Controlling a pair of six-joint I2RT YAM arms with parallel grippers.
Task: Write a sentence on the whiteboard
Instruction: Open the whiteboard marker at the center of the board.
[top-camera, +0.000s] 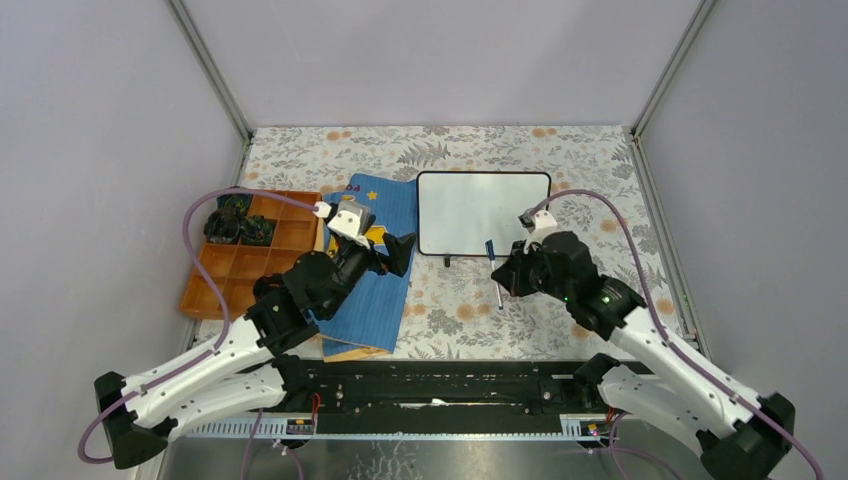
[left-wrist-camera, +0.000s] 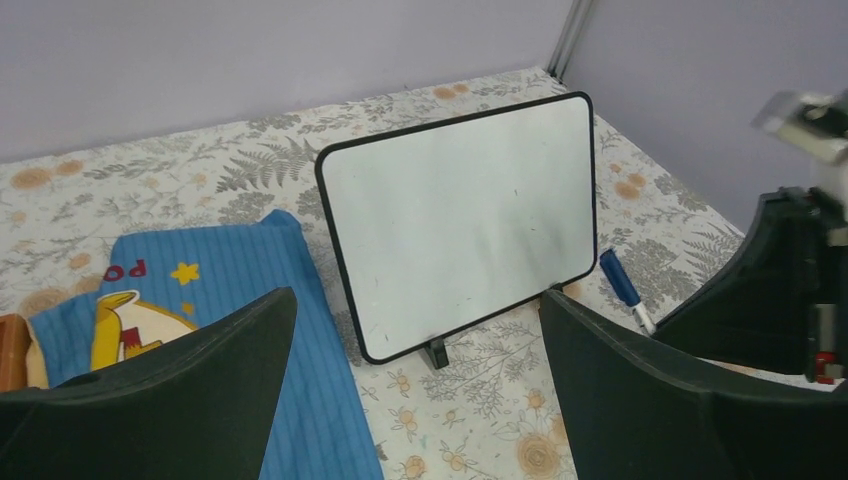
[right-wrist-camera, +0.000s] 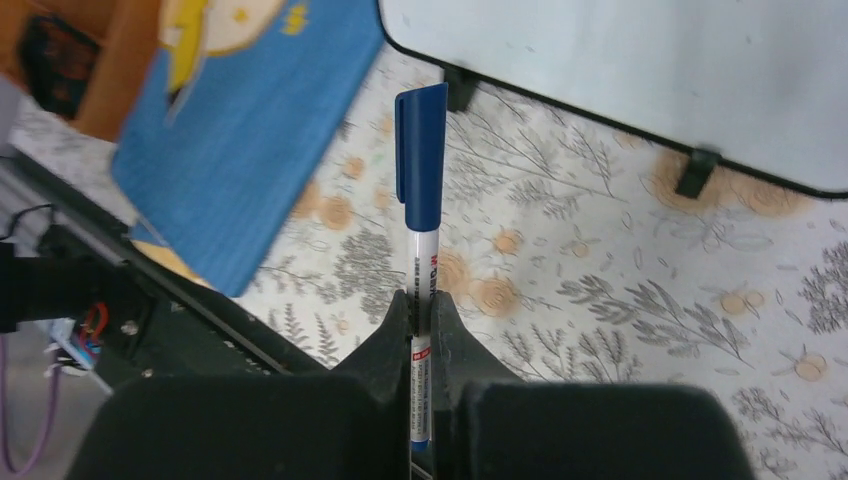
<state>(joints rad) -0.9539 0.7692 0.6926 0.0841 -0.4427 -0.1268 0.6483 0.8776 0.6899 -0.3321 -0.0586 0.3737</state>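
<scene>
Whiteboard: we see the small white rectangular board with a thin black frame and rounded corners at the centre of the top view, propped on little black feet. Its face is plain white with faint grey smudges.
Marker: a white-barrelled pen with a blue cap sits near the middle of the board's bottom edge in the top view. Its capped end points toward the board's bottom edge.
Right gripper: the right gripper is pinching the marker's white barrel between pressed-together fingers. The pen is lifted off the cloth.
Left gripper: the left gripper has its jaws spread wide with nothing between them. It sits left of the board, over the book, and its wrist view frames the board between the two fingers.
Book: a blue ribbed cloth-like book with a yellow cartoon figure lies just left of the board, slanting toward lower centre.
Tray: an orange plastic tray with compartments sits at centre left, with dark items in its upper cells.
Table: a cloth with a grey fern and orange flower print covers it.
</scene>
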